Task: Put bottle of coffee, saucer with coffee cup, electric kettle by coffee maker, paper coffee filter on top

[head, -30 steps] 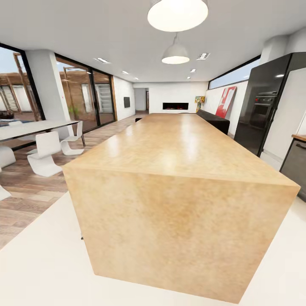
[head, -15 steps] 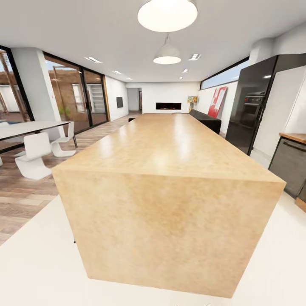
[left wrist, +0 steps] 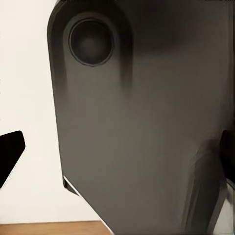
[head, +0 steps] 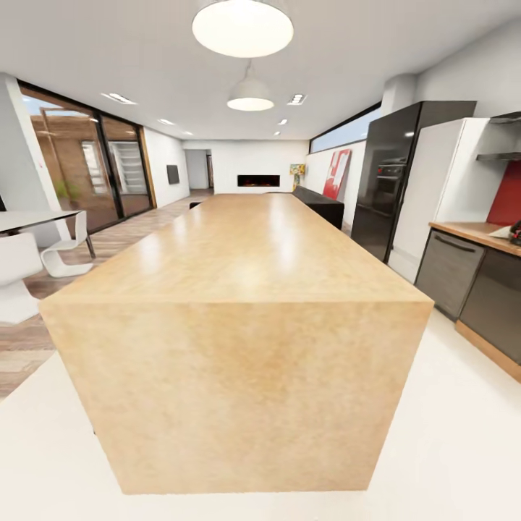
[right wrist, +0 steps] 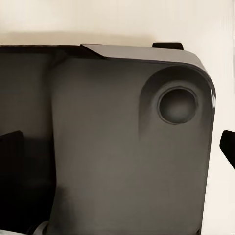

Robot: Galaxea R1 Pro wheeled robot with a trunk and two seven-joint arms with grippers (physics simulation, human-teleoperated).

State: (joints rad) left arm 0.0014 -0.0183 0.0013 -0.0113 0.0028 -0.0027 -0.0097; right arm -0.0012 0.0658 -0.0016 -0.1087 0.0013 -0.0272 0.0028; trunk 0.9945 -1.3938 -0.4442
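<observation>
Two dark finger tips (left wrist: 10, 154) frame my left wrist view, one at each side edge, well apart, with nothing between them but the dark grey body panel (left wrist: 147, 127) of my own base beyond; so my left gripper (left wrist: 117, 156) is spread wide and holds nothing. My right gripper (right wrist: 122, 144) looks the same: one black finger tip (right wrist: 228, 146) at one edge, a darker one at the other, apart and empty, pointed at another dark grey panel (right wrist: 107, 147) with a round recess in it. Pale floor (right wrist: 98, 19) shows past both panels.

Ahead of me, from the head view, a long tan kitchen island (head: 239, 289) runs from near to far, its near end face square to me. Two round ceiling lamps (head: 242, 27) hang above it. To the right stand a tall black oven unit (head: 391, 181) and a white cabinet (head: 441, 188), then a countertop (head: 474, 233) over grey drawers, with a red wall panel behind it. At the far right edge of that countertop a small dark object (head: 515, 233) is cut off by the frame; I cannot tell what it is. To the left are glass doors (head: 87, 166), a table and white chairs (head: 18, 278) on wood flooring. A fireplace (head: 258, 180) sits in the far wall.
</observation>
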